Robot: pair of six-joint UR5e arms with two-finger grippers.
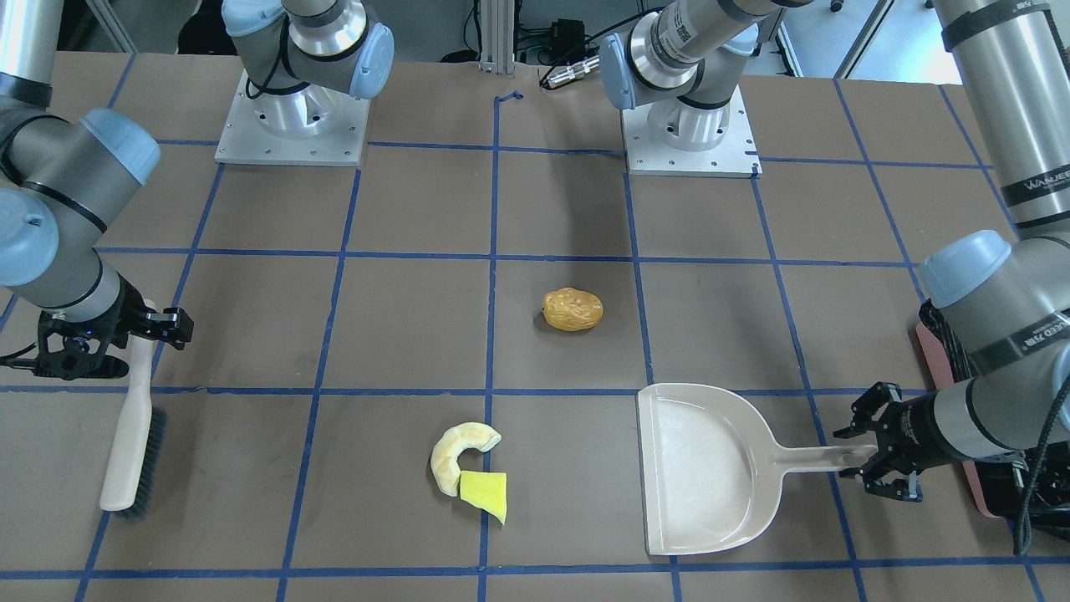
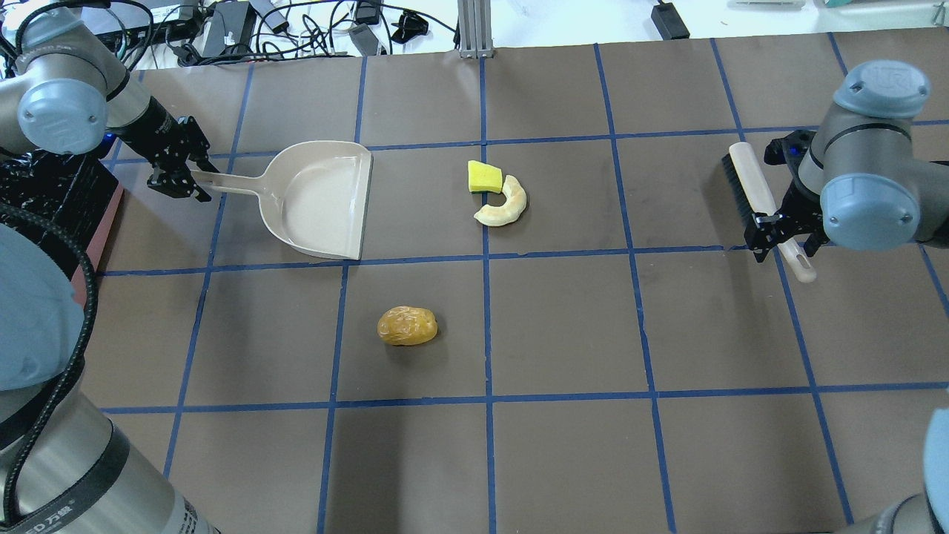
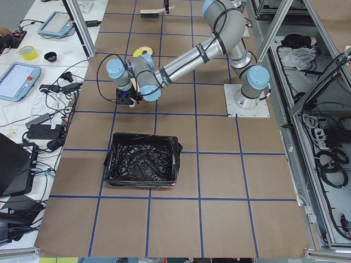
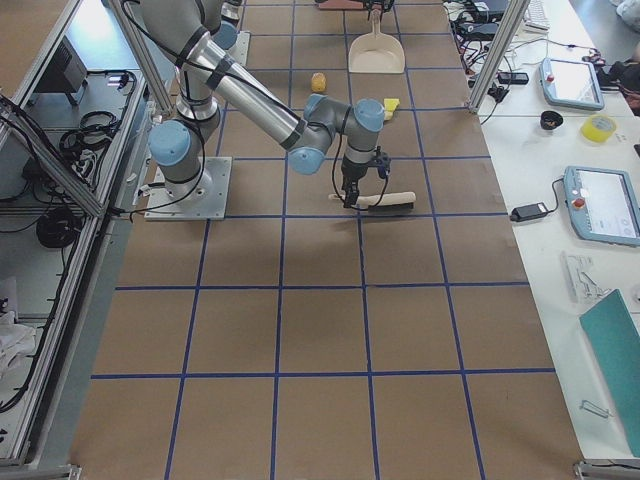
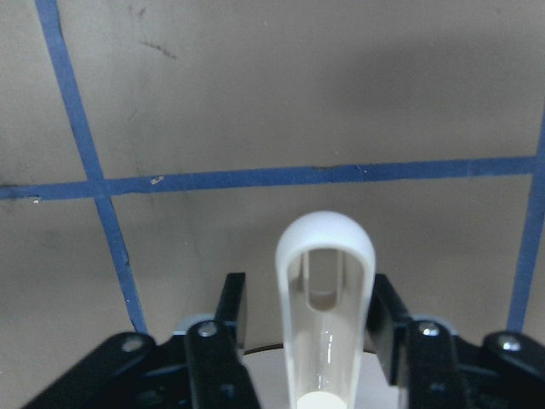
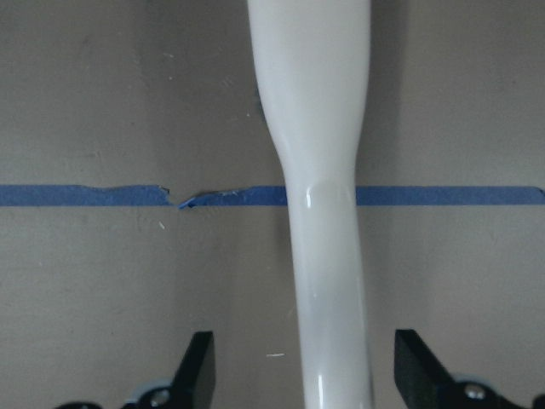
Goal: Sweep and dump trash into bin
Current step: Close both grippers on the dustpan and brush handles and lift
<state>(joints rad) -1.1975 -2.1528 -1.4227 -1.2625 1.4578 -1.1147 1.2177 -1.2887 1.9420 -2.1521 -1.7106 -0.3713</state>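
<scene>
— Are both pairs of jaws spread?
— Yes. The left jaws straddle the dustpan handle [image 5: 325, 290] without pinching it, and the right jaws hang open astride the brush handle [image 6: 324, 256].
— And the trash [image 1: 573, 309]?
— It's loose on the counter [image 2: 563, 326] between the two pairs of jaws: the potato lump [image 2: 407, 325], and the crescent slice [image 2: 504, 204] touching the yellow wedge [image 2: 484, 176]. The bin [image 3: 142, 164] sits beside the left jaws.
— Then centre each handle and close squarely before lifting.
</scene>
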